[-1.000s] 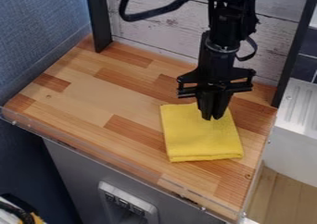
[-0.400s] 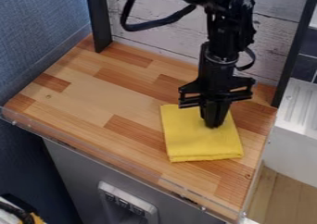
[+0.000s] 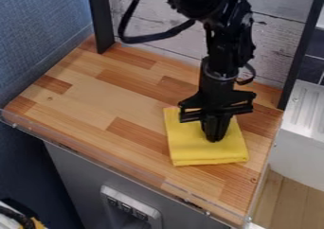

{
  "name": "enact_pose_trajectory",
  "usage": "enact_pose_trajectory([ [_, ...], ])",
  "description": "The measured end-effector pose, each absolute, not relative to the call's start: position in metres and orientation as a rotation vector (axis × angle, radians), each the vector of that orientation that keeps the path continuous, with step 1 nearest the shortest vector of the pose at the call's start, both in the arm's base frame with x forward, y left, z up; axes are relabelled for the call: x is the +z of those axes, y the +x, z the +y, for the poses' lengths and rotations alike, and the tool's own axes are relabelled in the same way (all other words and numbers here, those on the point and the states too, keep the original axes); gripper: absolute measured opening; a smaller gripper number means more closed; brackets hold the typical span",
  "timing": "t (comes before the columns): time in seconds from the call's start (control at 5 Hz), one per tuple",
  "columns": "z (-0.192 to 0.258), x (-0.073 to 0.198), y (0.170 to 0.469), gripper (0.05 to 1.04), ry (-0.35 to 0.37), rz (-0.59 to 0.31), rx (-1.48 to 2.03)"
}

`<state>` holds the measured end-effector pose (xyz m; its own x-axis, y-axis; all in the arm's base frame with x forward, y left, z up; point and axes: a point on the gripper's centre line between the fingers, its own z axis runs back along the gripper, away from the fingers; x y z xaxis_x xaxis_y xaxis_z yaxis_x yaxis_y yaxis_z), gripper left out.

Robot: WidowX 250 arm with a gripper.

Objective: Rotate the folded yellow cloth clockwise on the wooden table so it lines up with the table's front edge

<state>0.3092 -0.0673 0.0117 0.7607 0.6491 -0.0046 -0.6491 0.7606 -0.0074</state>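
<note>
Quietly, the black two-finger gripper stood over the folded, squarish yellow cloth, its fingers drawn narrowly together.

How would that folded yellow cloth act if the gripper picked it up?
The yellow cloth looks soft and thin-layered, so it would probably droop and might unfold. Lying flat, it seems unlikely to roll. Gripped by only the top layer, it could leave lower folds hanging.

Cloth: plain yellow
Desk: patchwork of light tan and reddish-brown wood blocks
End effector: black
Far wall: whitish-grey planks, dark seams
Left wall: mottled blue-grey
Right tiles: dark, pale grout
Near panel: grey
</note>
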Motion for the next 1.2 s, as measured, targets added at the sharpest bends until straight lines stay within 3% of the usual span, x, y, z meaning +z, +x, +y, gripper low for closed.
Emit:
enact_pose_trajectory([
  [0.8, -0.041, 0.009, 0.301, 0.063, -0.02, 0.001, 0.301],
  [1.0, -0.036, 0.01, 0.299, 0.09, -0.013, 0.011, 0.219],
  [1.2, -0.034, 0.018, 0.296, 0.224, 0.0, 0.038, 0.159],
])
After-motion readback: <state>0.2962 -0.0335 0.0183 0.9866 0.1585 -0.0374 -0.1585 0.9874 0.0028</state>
